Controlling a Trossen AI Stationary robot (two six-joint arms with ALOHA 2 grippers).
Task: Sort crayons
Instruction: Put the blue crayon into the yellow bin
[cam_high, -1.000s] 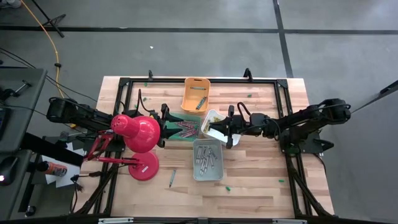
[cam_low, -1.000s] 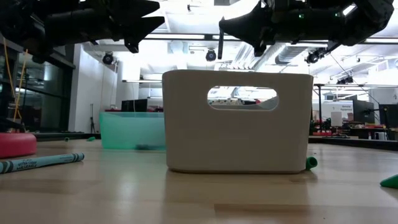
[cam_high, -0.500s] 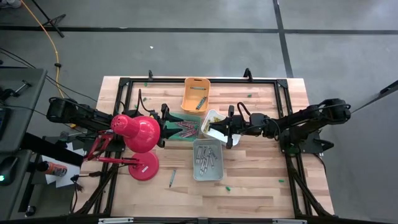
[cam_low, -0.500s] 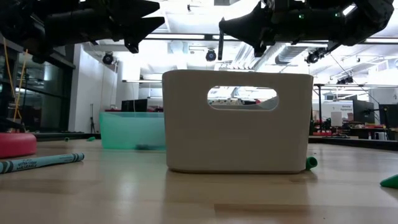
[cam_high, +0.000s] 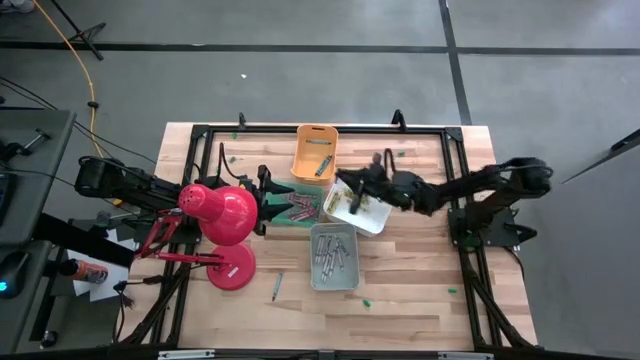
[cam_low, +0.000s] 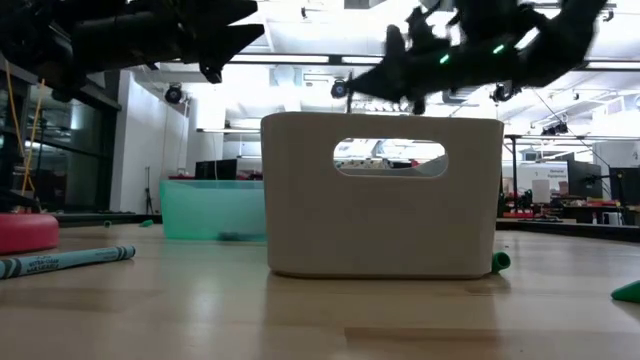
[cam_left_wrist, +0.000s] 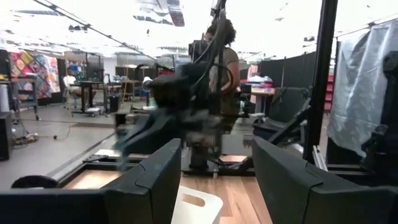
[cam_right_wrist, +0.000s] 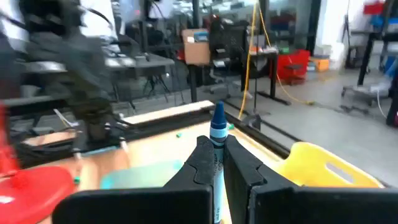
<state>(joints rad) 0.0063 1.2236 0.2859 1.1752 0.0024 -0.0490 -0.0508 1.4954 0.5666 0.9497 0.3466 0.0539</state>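
Note:
My right gripper is shut on a blue crayon above the white bin that holds yellow crayons, close to the orange bin. My left gripper is open and empty at the left end of the teal bin, which holds red crayons. Grey crayons lie in the grey bin. One loose crayon lies flat on the table, also seen in the low view. My right gripper pinches the blue crayon's wrapped middle between its two fingers. The crayon stands upright across the fingers, and its pointed end sticks up above them. It is lifted clear of the bins and the table.
A red desk lamp stands over the left arm, its base on the table's near left. Small green specks lie on the wood. A black frame runs around the work area. A person stands beyond the table.
My right gripper has swung toward the table's far edge and the orange bin, carrying the blue crayon, and has turned, with its fingers nearly level. It stays shut on the crayon.

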